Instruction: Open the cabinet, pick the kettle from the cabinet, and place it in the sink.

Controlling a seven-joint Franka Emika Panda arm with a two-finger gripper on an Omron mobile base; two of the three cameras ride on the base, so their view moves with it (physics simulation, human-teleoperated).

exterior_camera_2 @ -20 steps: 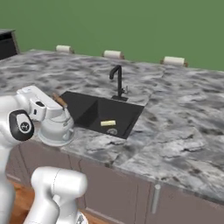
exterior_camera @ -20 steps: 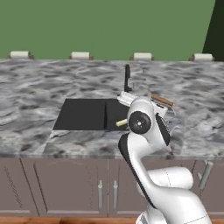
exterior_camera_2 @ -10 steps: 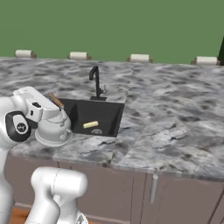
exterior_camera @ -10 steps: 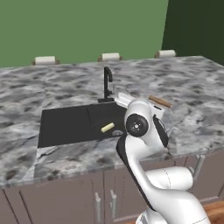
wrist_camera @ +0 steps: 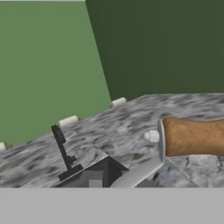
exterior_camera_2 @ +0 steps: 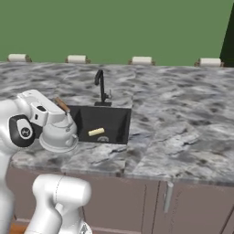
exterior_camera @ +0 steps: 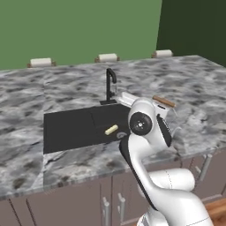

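- Sink [exterior_camera_2: 116, 123]: black basin sunk in the grey marble counter [exterior_camera_2: 183, 123], left of centre in the right base view. A black tap [exterior_camera_2: 100, 87] stands at its back rim. A small yellowish object [exterior_camera_2: 96, 132] lies on the basin floor near the drain; a kettle set on top of it could rock or tip.
- Kettle [exterior_camera_2: 58, 132]: silvery body hangs beside the arm's wrist, in the air at the counter's front edge and to the left of the basin, not yet over it. Let go here, it would likely land on marble or fall past the edge to the floor.
- Wooden handle [wrist_camera: 192, 138]: seen close in the hand view, running across the frame with its metal bracket on the left. The gripper is clamped tight on this handle; the fingertips themselves are hidden. The grip looks to sit near one end, so the body may swing or slip on a quick move.
- Tap again [exterior_camera: 109, 84]: from the left base view it stands just behind the basin, close to the likely carry path. A high or wide swing could knock the kettle against it.
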